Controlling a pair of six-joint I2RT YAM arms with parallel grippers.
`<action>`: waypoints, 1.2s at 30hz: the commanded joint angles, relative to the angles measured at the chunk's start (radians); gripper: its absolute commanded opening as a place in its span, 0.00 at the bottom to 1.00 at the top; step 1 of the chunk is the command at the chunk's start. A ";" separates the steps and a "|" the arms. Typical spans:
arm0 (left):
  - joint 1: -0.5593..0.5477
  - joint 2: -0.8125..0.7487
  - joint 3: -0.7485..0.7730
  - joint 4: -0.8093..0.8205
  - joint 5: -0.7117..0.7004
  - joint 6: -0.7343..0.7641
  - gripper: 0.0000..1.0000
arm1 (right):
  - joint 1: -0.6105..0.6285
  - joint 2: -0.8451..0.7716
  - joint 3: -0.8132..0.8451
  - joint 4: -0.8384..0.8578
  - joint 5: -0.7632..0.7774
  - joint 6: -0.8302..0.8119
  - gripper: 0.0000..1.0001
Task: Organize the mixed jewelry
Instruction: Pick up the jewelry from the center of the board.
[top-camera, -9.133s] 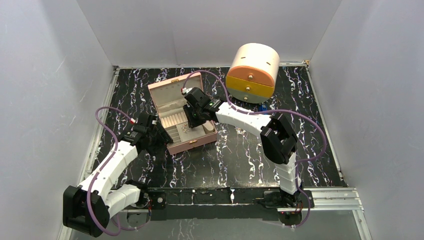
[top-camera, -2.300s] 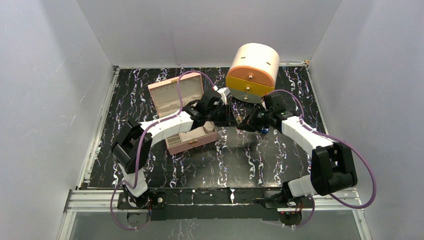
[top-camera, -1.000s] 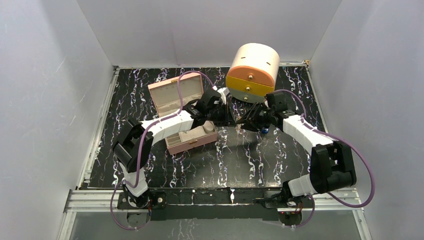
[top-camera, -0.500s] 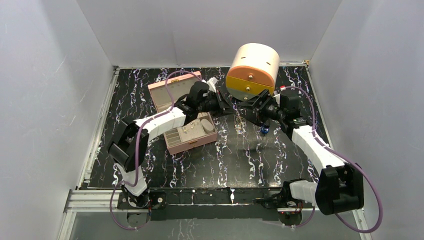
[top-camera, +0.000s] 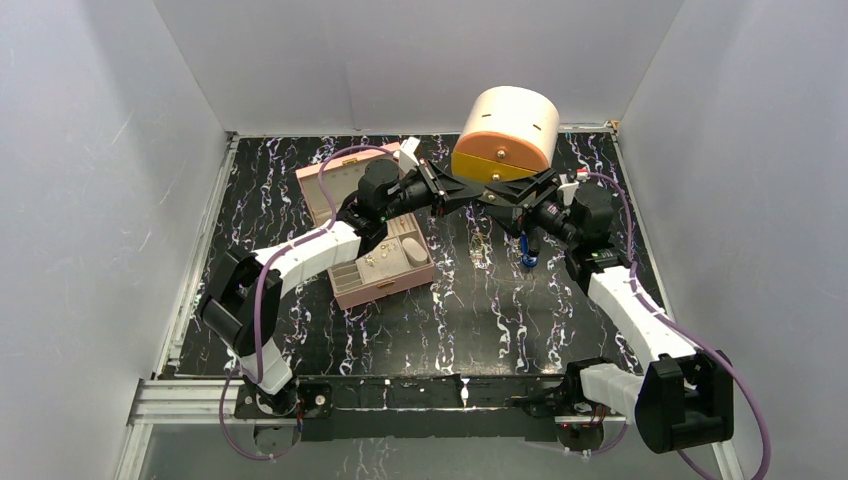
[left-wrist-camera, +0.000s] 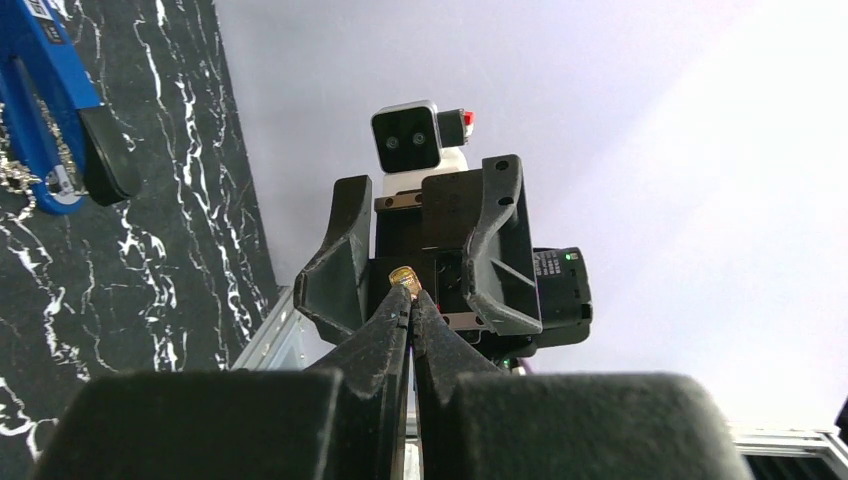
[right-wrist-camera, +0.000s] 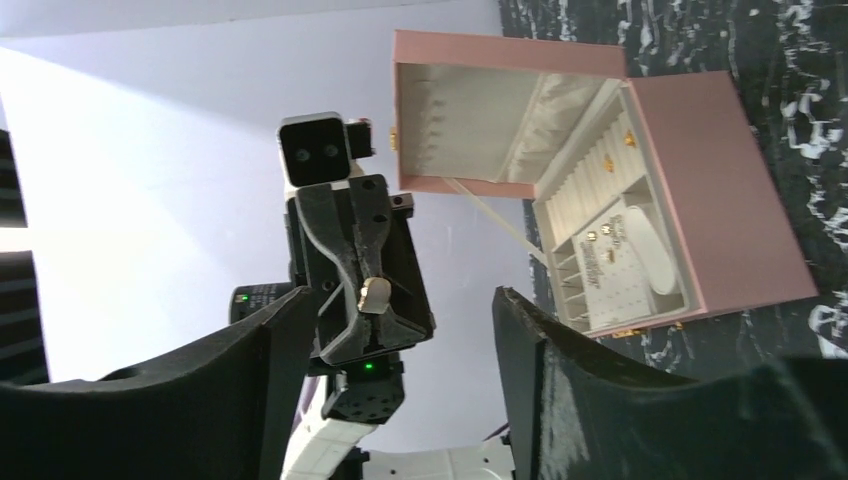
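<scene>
My left gripper (left-wrist-camera: 410, 296) is shut on a tiny gold piece of the mixed jewelry (left-wrist-camera: 403, 277), which pokes out past its tips. The right wrist view shows that piece (right-wrist-camera: 373, 294) pinched in the left fingers (right-wrist-camera: 352, 260). My right gripper (right-wrist-camera: 405, 296) faces the left one, its jaws wide open with nothing between them. In the top view the left gripper (top-camera: 455, 191) and right gripper (top-camera: 492, 198) meet tip to tip above the table. More small jewelry pieces (right-wrist-camera: 603, 240) lie in the open pink box (top-camera: 392, 280).
A round cream cabinet with orange and yellow drawers (top-camera: 505, 130) stands just behind the two grippers. A blue elongated object (top-camera: 528, 254) with a thin chain (left-wrist-camera: 18, 178) lies on the black marbled table (top-camera: 480, 320) below the right gripper.
The right jaws have spread wide open. Both grippers have risen and moved toward the back, still tip to tip, the left one now shut. The left arm now partly covers the box's compartments.
</scene>
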 joint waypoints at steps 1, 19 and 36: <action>0.003 -0.055 -0.004 0.073 0.018 -0.051 0.00 | -0.004 0.014 0.021 0.170 -0.026 0.069 0.69; 0.004 -0.047 -0.012 0.082 0.021 -0.044 0.00 | -0.003 0.047 0.012 0.240 -0.076 0.125 0.39; 0.003 -0.056 -0.012 0.032 0.004 -0.011 0.00 | -0.003 0.034 0.038 0.154 -0.075 0.075 0.19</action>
